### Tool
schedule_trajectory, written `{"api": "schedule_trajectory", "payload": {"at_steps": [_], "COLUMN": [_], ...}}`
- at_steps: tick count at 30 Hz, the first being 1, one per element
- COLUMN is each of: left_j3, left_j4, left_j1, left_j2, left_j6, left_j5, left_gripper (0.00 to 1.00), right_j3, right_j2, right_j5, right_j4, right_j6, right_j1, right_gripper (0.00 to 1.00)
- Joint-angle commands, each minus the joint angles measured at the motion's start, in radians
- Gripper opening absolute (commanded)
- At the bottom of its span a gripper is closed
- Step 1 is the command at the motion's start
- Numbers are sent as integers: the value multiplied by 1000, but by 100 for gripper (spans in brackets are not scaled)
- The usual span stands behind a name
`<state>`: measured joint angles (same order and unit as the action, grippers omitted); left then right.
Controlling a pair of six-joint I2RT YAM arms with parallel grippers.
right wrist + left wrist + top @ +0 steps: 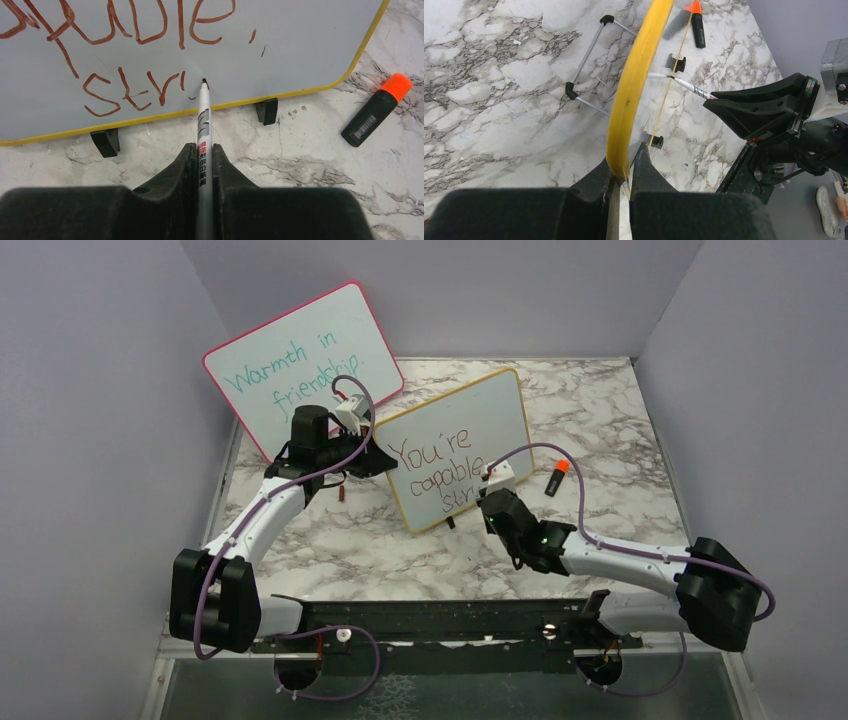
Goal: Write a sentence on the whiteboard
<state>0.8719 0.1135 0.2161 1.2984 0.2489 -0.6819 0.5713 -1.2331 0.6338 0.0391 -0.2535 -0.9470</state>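
The yellow-framed whiteboard (pixel 490 410) stands tilted at mid-table on small black feet. My left gripper (pixel 375 455) is shut on its left edge; in the left wrist view the jaws (pixel 626 162) pinch the yellow frame (pixel 634 85). The red-brown sentence (pixel 440 465) reads "You're capable, str" with a short stroke after it (pixel 130 92). My right gripper (pixel 202 147) is shut on a silver marker (pixel 204 125). The marker's tip is at the board (pixel 300 50) just right of "str". The right gripper also shows in the top view (pixel 492 495).
A black marker with an orange cap (pixel 557 478) lies on the marble table right of the board; it also shows in the right wrist view (pixel 377 110). A larger pink-framed board (pixel 300 365) with teal writing leans at the back left. Grey walls enclose the table.
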Motion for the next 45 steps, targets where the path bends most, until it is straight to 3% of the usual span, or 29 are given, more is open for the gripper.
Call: {"api": "schedule_trajectory", "payload": {"at_steps": [1,23,31,45], "left_j3": [-33,-29,-31,-31], "left_j4": [133,140,141,141], "left_j1": [-29,-29,-29,-29], "left_j2": [43,44,41,37], "left_j6": [-167,-168,-167,-169], "left_j5": [272,292,294,294], "left_gripper": [0,0,0,0], "right_j3": [25,19,39,34], "right_j2": [27,70,77,61], "right_j5": [-33,-107,3,-72], "right_j4": [83,-38,-87,6], "right_j6": [7,-47,-40,-5], "right_j1": [7,7,22,68], "right_gripper": [1,1,1,1]}}
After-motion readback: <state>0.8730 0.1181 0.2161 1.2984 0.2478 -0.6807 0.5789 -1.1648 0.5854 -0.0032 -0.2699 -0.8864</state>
